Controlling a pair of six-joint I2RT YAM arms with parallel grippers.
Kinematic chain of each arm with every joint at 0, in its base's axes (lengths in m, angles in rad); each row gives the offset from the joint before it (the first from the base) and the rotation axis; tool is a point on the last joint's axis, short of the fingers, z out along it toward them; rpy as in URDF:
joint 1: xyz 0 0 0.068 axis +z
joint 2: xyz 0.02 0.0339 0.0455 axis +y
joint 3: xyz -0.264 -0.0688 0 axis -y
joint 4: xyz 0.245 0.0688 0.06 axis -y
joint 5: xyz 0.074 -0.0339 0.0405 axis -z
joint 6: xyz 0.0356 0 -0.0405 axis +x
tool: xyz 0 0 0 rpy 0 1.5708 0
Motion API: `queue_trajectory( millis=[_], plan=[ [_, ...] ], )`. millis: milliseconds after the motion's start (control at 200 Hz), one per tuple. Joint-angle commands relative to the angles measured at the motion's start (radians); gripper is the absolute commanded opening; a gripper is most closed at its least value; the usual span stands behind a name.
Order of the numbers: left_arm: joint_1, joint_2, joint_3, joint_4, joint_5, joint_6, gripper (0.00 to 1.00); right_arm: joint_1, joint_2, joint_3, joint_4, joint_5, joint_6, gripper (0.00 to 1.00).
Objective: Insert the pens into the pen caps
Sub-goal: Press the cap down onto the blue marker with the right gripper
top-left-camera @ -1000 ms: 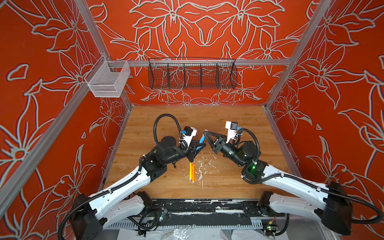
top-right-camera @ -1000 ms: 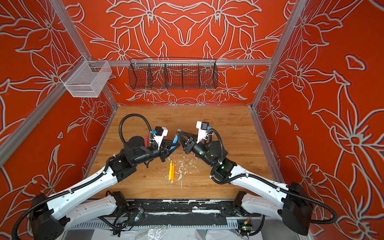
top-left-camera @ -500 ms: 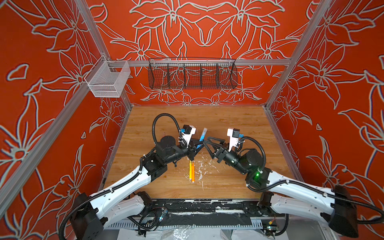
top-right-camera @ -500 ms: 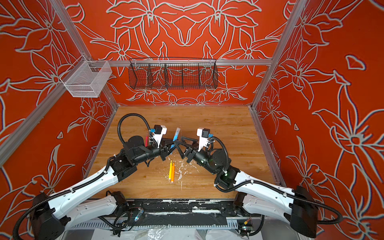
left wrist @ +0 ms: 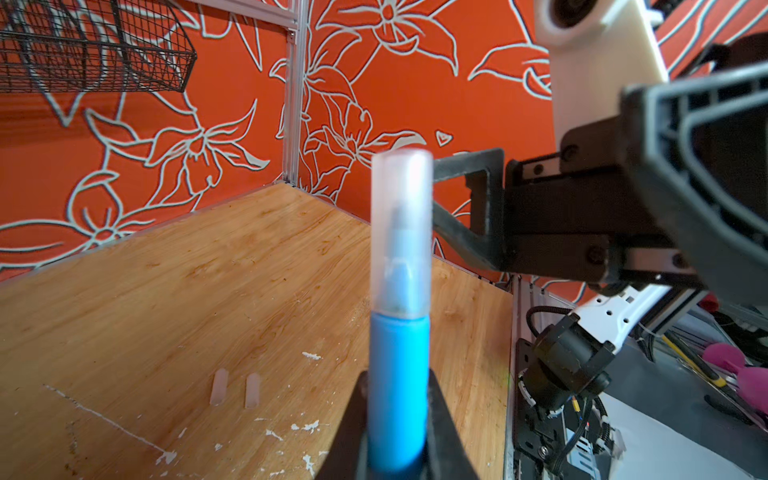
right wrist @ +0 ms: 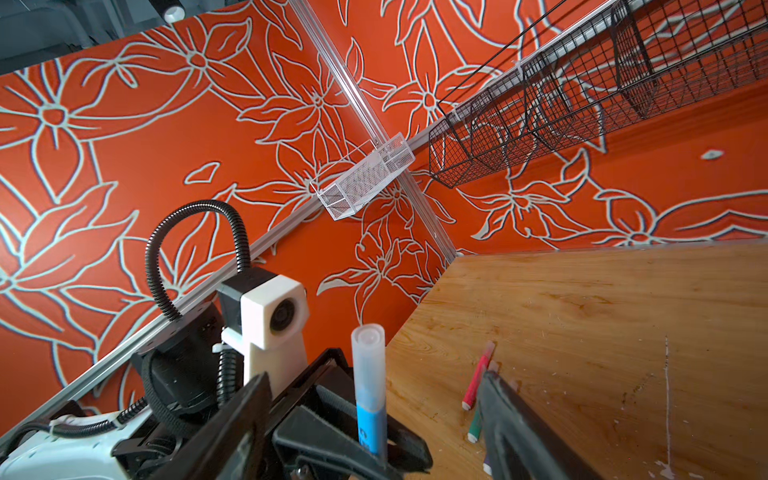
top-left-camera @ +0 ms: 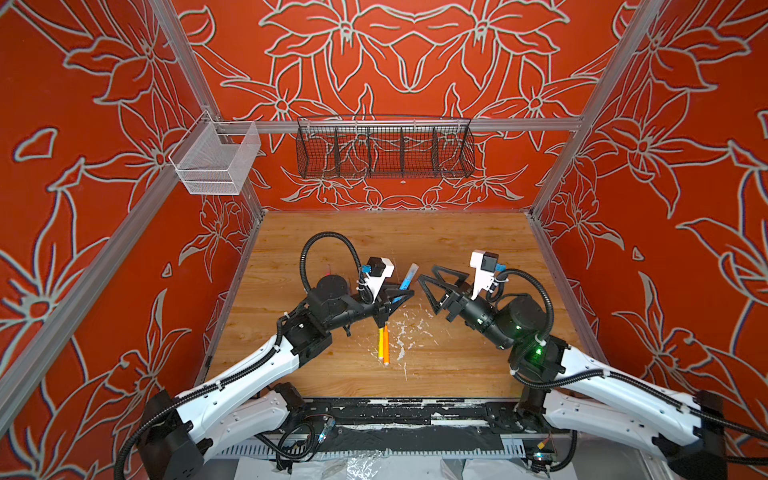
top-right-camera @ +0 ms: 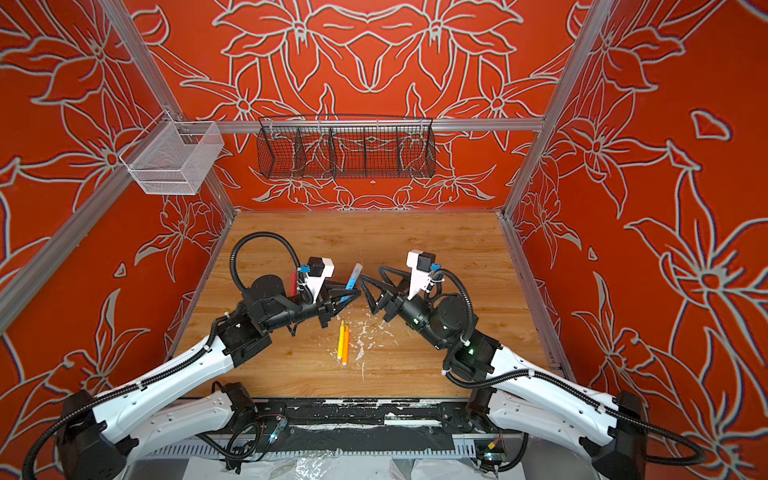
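Blue pen [left wrist: 398, 386] stood clamped in my left fingers [left wrist: 446, 440] above the bench [top-left-camera: 415, 241], cap [left wrist: 401, 232] on; my right fingers [right wrist: 519, 432] gaped open beside it. If that cap sat loose, tilting could shed it.

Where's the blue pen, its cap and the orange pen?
blue pen [left wrist: 398, 386], left wrist view, on its blue barrel.
cap [left wrist: 401, 232], left wrist view, on its clear middle.
orange pen [top-left-camera: 386, 344], in a top view, on its orange barrel.
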Motion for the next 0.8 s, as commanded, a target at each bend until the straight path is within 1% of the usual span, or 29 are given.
queue_trajectory(
  millis=[0,115,225,325,395,455,520,600,796],
  plan=[
    [0.002,-0.004,-0.004,0.039,0.053,0.030,0.00,0.001,0.048,0.069,-0.055,-0.030,-0.017,0.79],
    [0.001,0.001,-0.001,0.036,0.063,0.036,0.00,0.001,0.097,0.114,-0.052,-0.063,-0.012,0.73],
    [0.001,-0.002,0.000,0.033,0.065,0.038,0.00,0.001,0.124,0.142,-0.051,-0.080,-0.017,0.62],
    [0.000,-0.006,-0.001,0.030,0.068,0.040,0.00,0.001,0.144,0.158,-0.050,-0.094,-0.013,0.44],
    [0.000,-0.008,-0.001,0.028,0.065,0.041,0.00,0.001,0.151,0.164,-0.050,-0.103,-0.014,0.27],
    [0.000,-0.009,-0.002,0.029,0.062,0.041,0.00,0.001,0.155,0.168,-0.054,-0.106,-0.013,0.15],
    [0.000,-0.009,-0.002,0.029,0.060,0.040,0.00,0.001,0.156,0.166,-0.054,-0.108,-0.012,0.06],
    [0.000,-0.012,-0.002,0.029,0.054,0.037,0.00,0.001,0.153,0.160,-0.051,-0.108,-0.008,0.00],
    [0.000,-0.012,-0.002,0.033,0.042,0.029,0.00,0.001,0.150,0.147,-0.045,-0.108,-0.003,0.00]
  ],
)
